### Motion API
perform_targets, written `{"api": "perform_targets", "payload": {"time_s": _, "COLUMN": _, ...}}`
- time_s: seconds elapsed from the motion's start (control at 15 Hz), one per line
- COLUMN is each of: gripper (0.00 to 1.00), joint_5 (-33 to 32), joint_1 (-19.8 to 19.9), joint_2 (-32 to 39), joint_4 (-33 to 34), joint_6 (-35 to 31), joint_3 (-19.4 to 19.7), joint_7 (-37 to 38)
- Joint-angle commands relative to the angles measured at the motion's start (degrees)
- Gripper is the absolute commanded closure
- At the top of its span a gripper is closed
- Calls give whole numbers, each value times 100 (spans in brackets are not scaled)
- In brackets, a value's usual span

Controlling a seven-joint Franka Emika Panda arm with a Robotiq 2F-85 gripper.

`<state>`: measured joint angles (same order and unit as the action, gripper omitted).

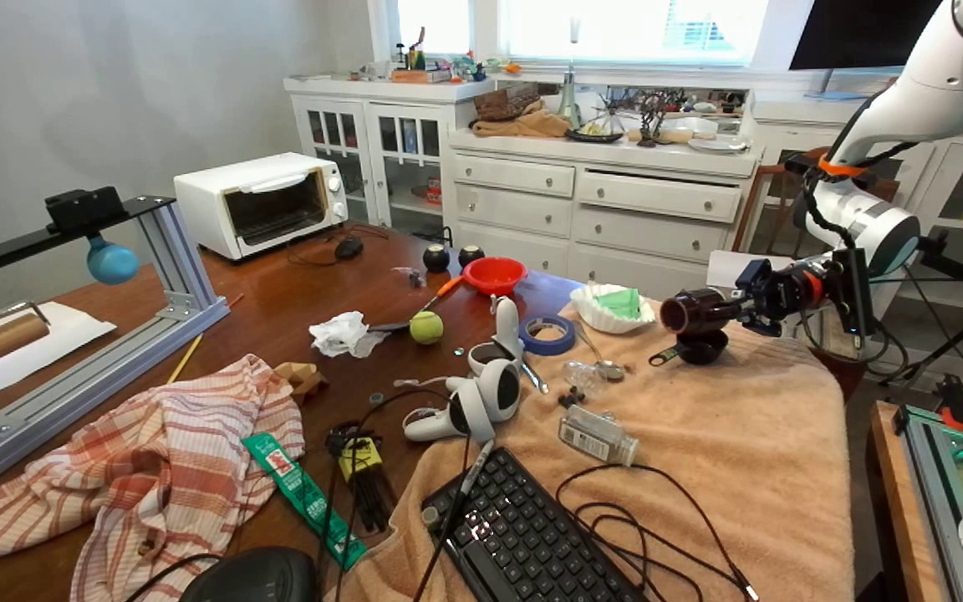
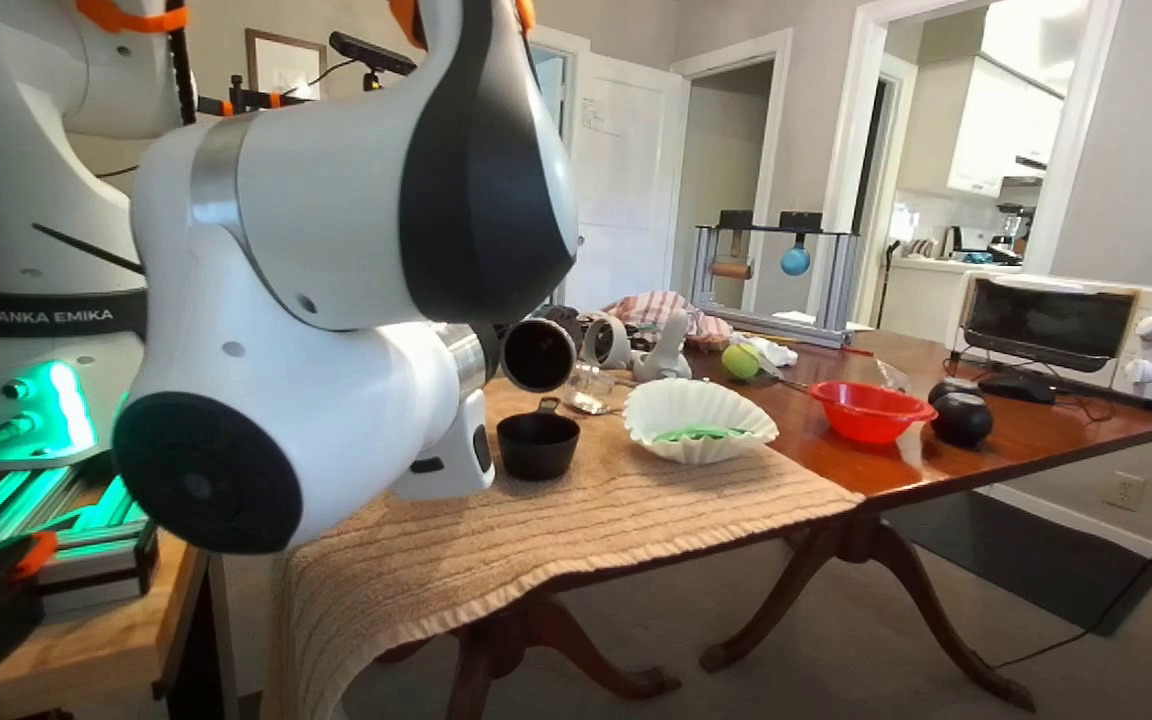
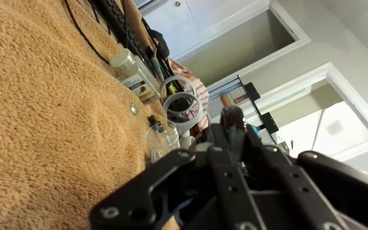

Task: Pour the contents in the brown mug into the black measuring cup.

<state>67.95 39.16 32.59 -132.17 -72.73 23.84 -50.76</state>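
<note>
The brown mug point(image 1: 703, 310) is held in the air, tilted onto its side, with a round rimmed end facing the camera. A round dark end of the mug also shows in an exterior view point(image 2: 539, 355). My gripper point(image 1: 741, 306) is shut on the mug's handle, which shows between the fingertips in the wrist view point(image 3: 233, 118). The black measuring cup point(image 1: 704, 348) stands upright on the towel just below the mug, and shows in an exterior view point(image 2: 537, 448) too. The mug's contents are not visible. In the wrist view the measuring cup cannot be made out.
A white fluted bowl point(image 1: 607, 311) with something green, blue tape point(image 1: 548, 336), a clear glass point(image 3: 164, 135) and a spice jar point(image 1: 597, 435) lie near on the tan towel point(image 1: 749, 468). A red bowl point(image 2: 871, 412) stands farther off. The arm point(image 2: 316, 230) hides much of that exterior view.
</note>
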Motion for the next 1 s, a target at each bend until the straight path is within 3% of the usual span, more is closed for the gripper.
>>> {"api": "perform_targets", "payload": {"time_s": 0.0, "gripper": 96, "joint_5": -55, "joint_1": 200, "joint_2": 366, "joint_4": 324, "joint_6": 572, "joint_3": -100, "joint_7": -70}}
{"api": "perform_targets", "payload": {"time_s": 0.93, "gripper": 96, "joint_5": -84, "joint_1": 404, "joint_2": 992, "joint_4": 882, "joint_6": 1348, "joint_3": -277, "joint_7": -172}}
